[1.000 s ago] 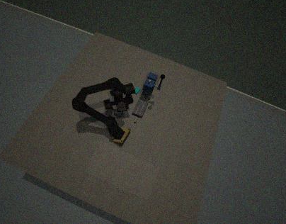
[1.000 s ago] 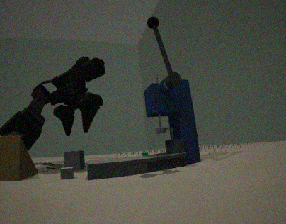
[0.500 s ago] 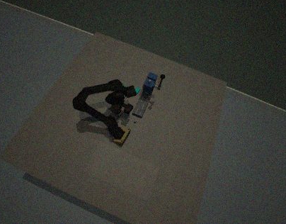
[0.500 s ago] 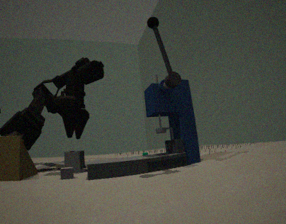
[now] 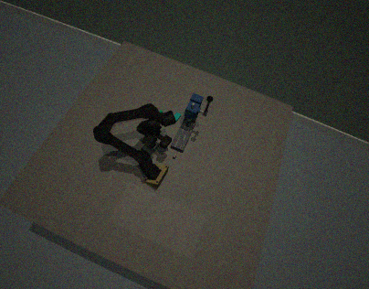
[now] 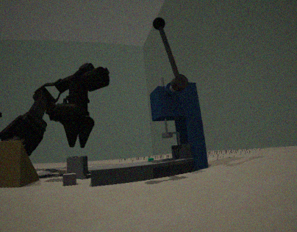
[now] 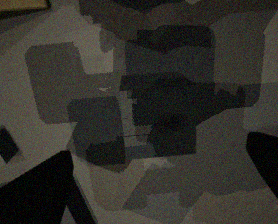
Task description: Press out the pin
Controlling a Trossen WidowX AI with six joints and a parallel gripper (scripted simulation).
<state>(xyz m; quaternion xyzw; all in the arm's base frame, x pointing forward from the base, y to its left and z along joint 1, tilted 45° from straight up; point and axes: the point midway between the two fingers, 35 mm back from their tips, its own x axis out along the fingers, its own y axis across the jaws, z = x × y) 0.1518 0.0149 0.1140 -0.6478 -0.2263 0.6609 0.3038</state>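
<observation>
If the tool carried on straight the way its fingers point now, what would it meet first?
Probably the larger grey block, just below the open tool in the exterior view; depth is unclear, and the wrist view is too dark to confirm.

Six-joint arm bent in a wide elbow above the worktop. Forearm raised, wrist folded downward. Parallel-jaw hand points down, off the surface. Fingers spread fully, nothing between them; in the wrist view the dark fingertips stand at opposite sides.
</observation>
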